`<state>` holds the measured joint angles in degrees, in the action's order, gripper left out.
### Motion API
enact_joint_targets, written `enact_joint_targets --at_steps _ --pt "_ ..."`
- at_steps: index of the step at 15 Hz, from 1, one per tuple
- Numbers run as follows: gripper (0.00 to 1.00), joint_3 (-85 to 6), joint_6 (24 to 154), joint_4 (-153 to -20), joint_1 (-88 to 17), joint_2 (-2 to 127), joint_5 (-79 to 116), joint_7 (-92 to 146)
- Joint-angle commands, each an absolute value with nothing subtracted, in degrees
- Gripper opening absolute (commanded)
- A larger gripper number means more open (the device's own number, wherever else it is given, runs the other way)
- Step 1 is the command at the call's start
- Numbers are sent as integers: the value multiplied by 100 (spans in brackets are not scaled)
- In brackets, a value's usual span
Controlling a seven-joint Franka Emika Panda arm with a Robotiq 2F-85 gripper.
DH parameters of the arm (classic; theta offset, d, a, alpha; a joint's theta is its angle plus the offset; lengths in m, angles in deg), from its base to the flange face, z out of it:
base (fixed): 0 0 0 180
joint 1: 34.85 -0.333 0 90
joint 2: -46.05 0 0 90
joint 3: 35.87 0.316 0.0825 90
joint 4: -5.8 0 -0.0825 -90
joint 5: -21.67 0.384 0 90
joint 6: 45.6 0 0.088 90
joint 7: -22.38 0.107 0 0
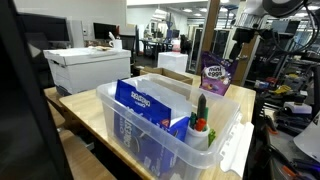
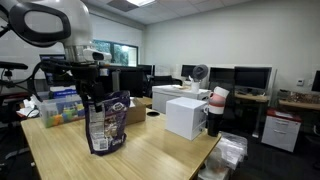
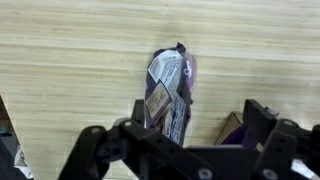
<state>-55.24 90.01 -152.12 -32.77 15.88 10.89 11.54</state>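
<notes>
Scanning left to right in an exterior view: clear bin [image 2: 40, 112] holding a blue box [image 2: 62, 103] on a wooden table [image 2: 160, 150]; gripper [image 2: 95, 85] poised just above a purple snack bag [image 2: 107, 125], fingers [image 3: 262, 118] spread wide apart, clamped on nothing; bag standing upright on the tabletop, just beside the bin; white box [image 2: 185, 117] farther right, well apart. From the wrist, bag seen between the parted fingers, bare wood all around.

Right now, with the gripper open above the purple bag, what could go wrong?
The purple bag stands upright on the table; the open gripper above it might clip its top and tip it. Its crinkled top may slip from a grip. The clear bin stands near, so a wide swing could hit it.
</notes>
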Motion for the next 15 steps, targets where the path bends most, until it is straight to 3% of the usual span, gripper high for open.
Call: enact_joint_targets --at_steps 1,15 --pt "100 -5255 9204 -15210 -3050 1883 1248 927" --pt "100 -4817 9443 -15219 -2711 2398 963 1091"
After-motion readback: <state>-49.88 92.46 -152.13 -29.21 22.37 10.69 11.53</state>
